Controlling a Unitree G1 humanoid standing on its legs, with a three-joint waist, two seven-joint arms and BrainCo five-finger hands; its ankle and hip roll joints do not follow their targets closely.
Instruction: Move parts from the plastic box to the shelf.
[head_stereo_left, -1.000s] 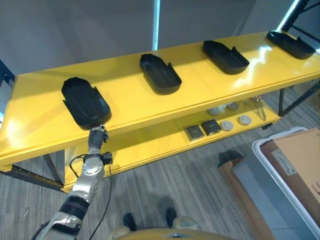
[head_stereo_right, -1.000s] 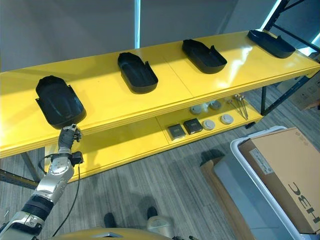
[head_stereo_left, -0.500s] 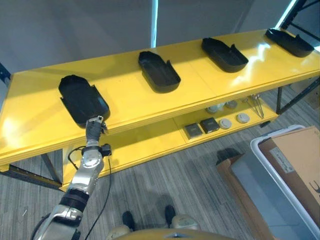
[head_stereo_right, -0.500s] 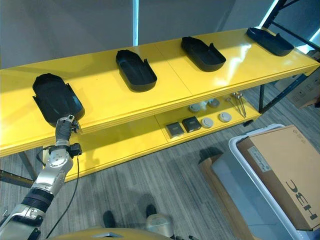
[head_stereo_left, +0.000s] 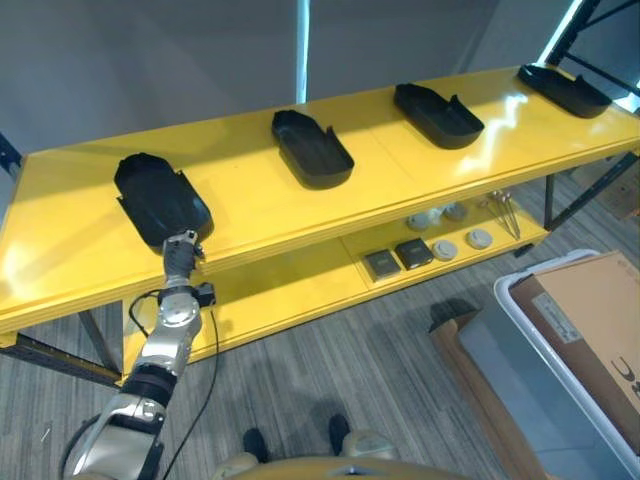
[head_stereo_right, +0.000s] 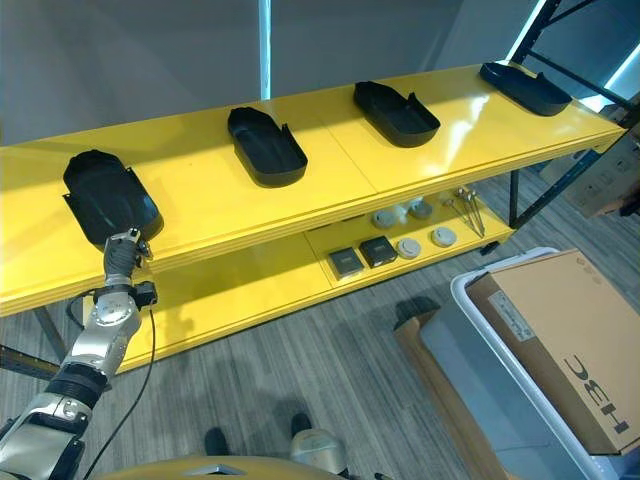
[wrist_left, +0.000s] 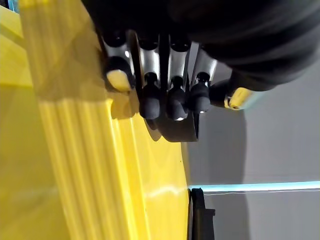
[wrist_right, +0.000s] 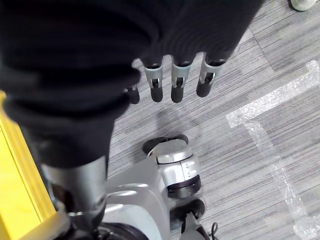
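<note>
Yellow shelf (head_stereo_left: 250, 200) | four black parts (head_stereo_left: 160, 198) placed, spaced apart | left hand (head_stereo_left: 179, 253) at leftmost part's near edge, fingers closed, gripping nothing | right hand (wrist_right: 172, 82) relaxed, empty | plastic box (head_stereo_right: 500, 340) lower right, contents unclear.

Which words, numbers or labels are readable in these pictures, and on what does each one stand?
Cardboard box: large dark letters, upside down, cut off at the edge; not readable.
White label on that box: too small to read.
Black trays, yellow shelf: no text visible.
</note>
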